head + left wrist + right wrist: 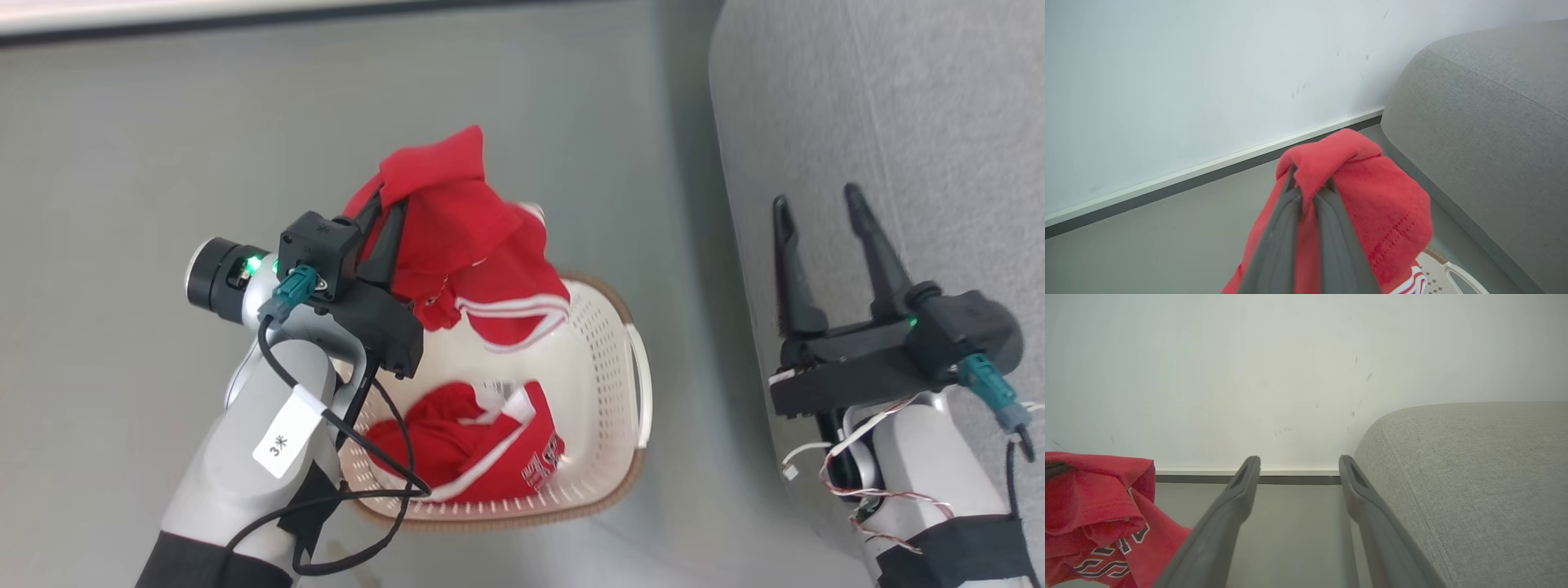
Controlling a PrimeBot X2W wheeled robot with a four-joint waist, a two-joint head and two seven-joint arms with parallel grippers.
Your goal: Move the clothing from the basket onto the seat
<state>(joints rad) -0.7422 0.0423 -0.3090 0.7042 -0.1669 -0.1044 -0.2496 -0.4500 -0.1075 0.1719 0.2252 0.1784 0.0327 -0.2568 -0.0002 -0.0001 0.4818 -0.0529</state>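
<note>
— Where's the laundry?

— One red garment hangs bunched from the left claw, lifted above the far rim of the basket. Its striped hem dangles over the inside. A second red garment, with lettering showing, lies crumpled on the basket's bottom, toward the near wall.

— And the claws?

— The left one is pinched tight on a fold of cloth that wraps over its tips. The right claw is spread wide, carrying nothing, and hovers over the edge of the sofa.

— How do you reckon the stuff handles?

— Light, thin and floppy, I'd say. It should drape and swing rather than keep a shape, so a trailing hem could snag the rim. A pinch on a thick fold like this one looks secure, but a single slick layer might slip out.

— And the one in the basket?

— I'd take it at the raised bunch near its middle, not at the flat part against the perforated wall. The sofa stands near the basket, across a strip of floor.
</note>
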